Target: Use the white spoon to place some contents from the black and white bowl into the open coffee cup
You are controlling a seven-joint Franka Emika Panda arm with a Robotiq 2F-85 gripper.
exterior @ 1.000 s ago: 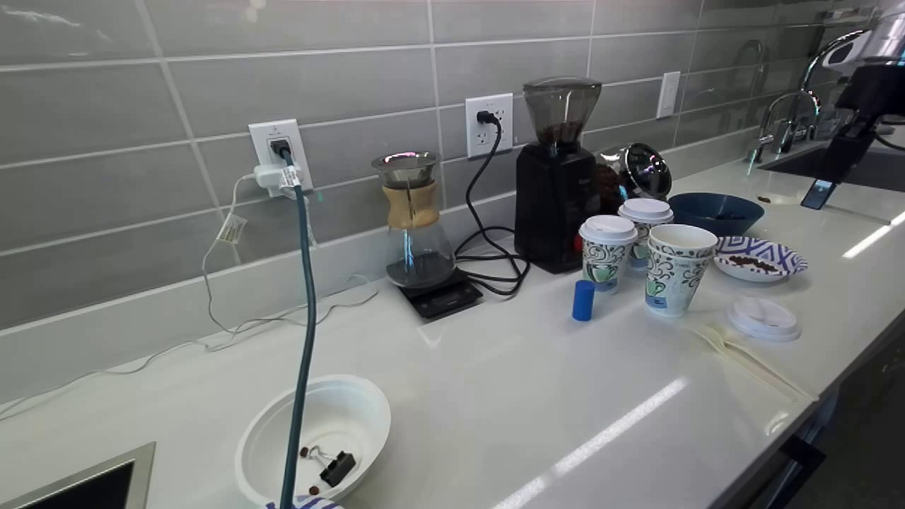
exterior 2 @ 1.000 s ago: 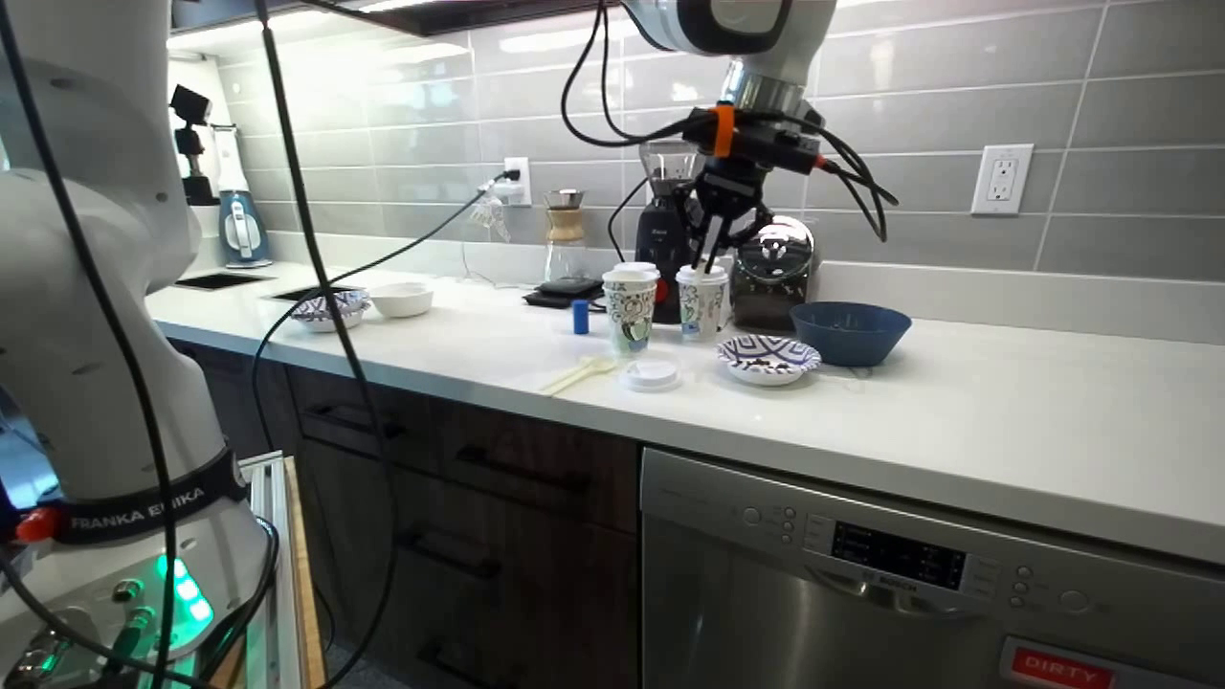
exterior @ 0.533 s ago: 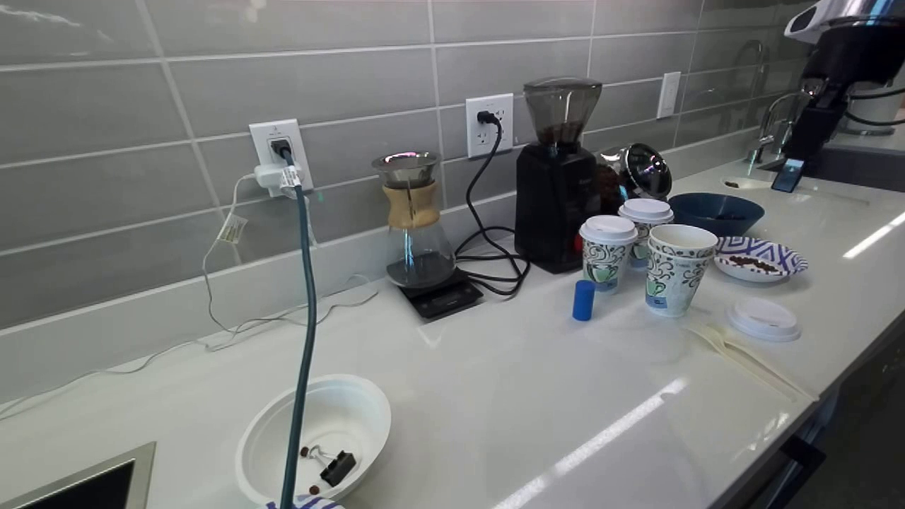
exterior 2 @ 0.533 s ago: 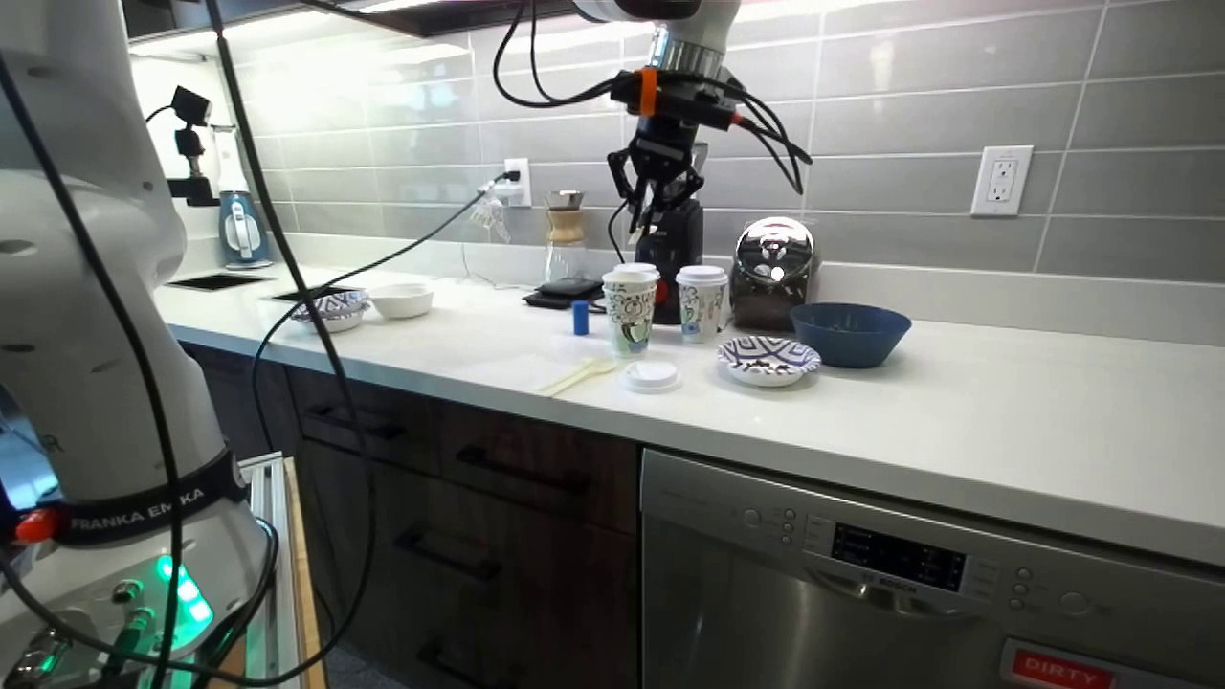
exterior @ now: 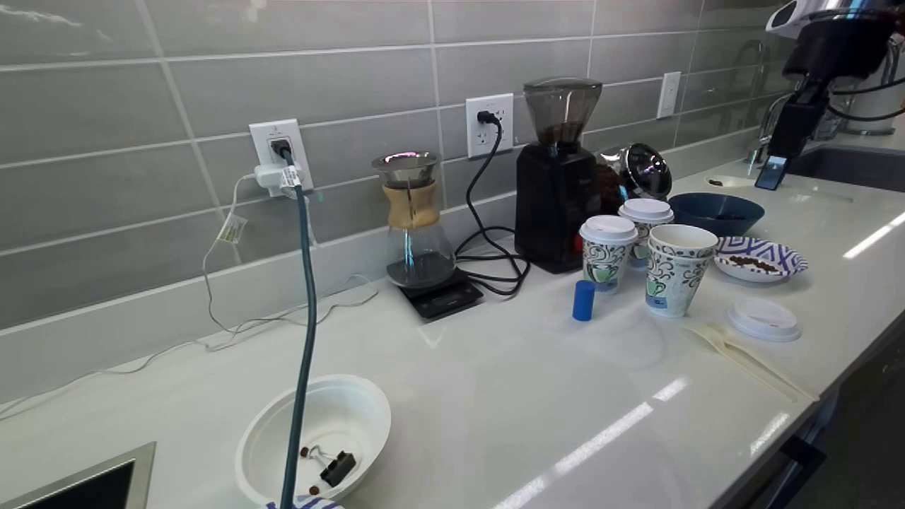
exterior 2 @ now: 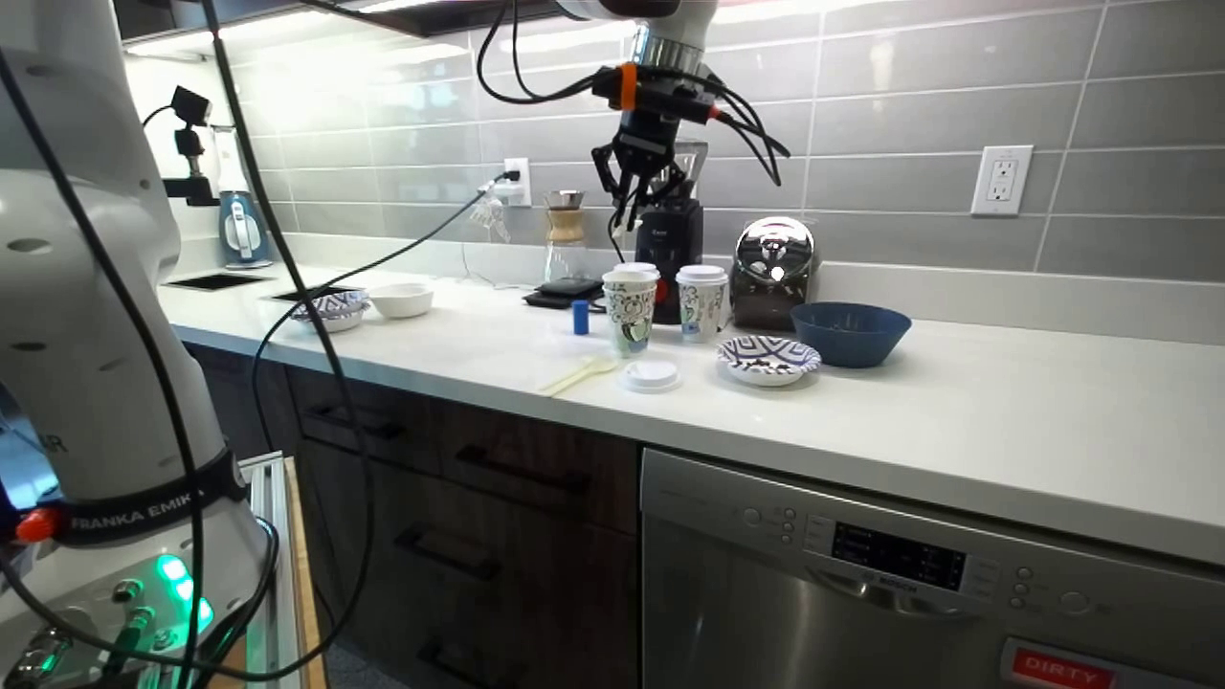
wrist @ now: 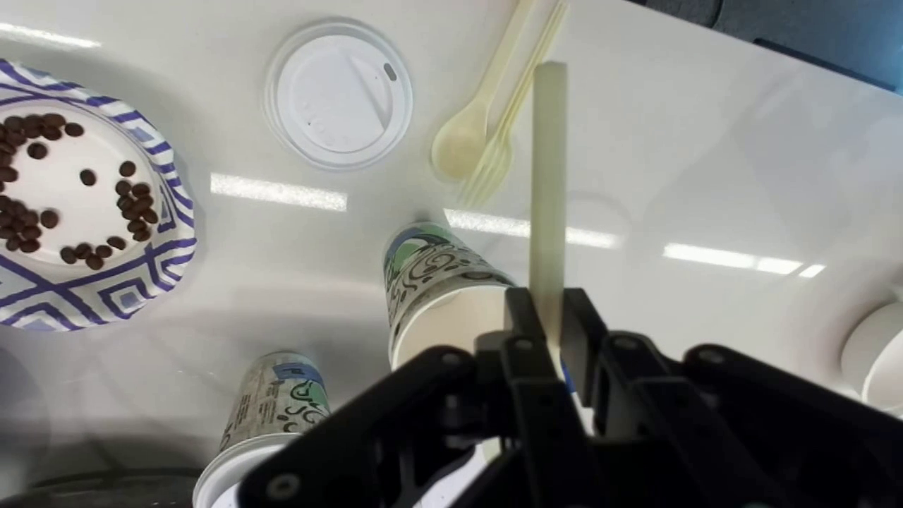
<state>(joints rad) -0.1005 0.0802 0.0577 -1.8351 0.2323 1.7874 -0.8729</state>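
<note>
The black two-fingered gripper (wrist: 552, 310) is clamped on the handle of a cream-white plastic spoon (wrist: 549, 176), held in the air with its scoop (exterior: 737, 182) pointing to the far side; an exterior view shows what seem to be dark beans (exterior: 715, 183) at the scoop. On the glossy white counter (exterior 2: 957, 411), the open, scroll-printed paper cup (exterior 2: 630, 321) stands upright, and the shallow white bowl with dark geometric bands (exterior 2: 768, 347), beans inside, sits to its right in an exterior view. Pouring seems the step at hand. Loose, round beans could roll off the shallow scoop if the wrist jerks or turns too soon, scattering over the counter or onto the white-lidded paper cup (exterior 2: 701, 306) farther back on the right. The smooth handle may twist between the jaws when tipped, because so little of it is gripped. Whether the scoop is above the open cup's mouth cannot be told; coming in too low could topple that probably light cup.
</note>
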